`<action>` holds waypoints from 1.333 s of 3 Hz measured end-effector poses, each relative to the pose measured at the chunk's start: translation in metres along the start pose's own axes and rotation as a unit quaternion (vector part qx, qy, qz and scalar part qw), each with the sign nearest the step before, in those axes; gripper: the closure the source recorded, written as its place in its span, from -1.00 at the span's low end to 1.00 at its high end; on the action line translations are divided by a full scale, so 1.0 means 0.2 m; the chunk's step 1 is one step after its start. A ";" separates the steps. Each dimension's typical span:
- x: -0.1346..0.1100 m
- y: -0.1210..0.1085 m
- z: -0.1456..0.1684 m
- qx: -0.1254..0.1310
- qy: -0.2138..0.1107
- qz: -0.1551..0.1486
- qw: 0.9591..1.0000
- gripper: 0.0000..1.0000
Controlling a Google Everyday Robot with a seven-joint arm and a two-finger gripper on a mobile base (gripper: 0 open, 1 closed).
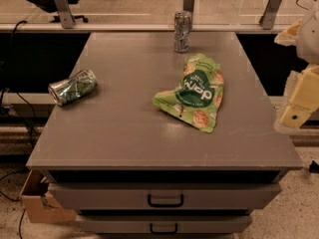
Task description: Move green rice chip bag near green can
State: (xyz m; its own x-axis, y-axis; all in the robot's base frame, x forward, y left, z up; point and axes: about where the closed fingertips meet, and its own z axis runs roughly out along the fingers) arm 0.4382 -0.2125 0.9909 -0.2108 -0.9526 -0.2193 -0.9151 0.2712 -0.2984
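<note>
Grey table top (124,133), single camera view. The green rice chip bag (194,93) lies flat right of centre, its long axis running from upper right to lower left. The green can (73,86) lies on its side at the left edge of the table, well apart from the bag. A silver-grey dented can (182,31) stands upright at the far edge, upper centre.

Gripper (294,116) – cream-coloured, at the right edge of the frame, off the table's right side and clear of the bag. Released or clenched: released.

Handling, as a judgement: the bag looks crinkled, thin and light, likely with brittle contents. The film should give under a pinch and may slide on the smooth top. Best hold is probably a raised fold or the sealed end nearest the gripper, not the flat middle.

Writing – white lettering on the dark green round logo, roughly upside down to the camera; only partly readable. Round tan rice cakes are printed around it.
</note>
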 end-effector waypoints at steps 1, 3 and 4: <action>0.00 0.00 0.00 0.000 0.000 0.000 1.000 -1.00; -0.18 -0.07 0.08 -0.019 -0.030 -0.124 0.992 -1.00; -0.30 -0.15 0.18 -0.054 -0.053 -0.228 0.971 -1.00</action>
State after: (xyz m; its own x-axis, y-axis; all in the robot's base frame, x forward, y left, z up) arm 0.4917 -0.1587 0.9791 0.2560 -0.9492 -0.1829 -0.9367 -0.1969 -0.2895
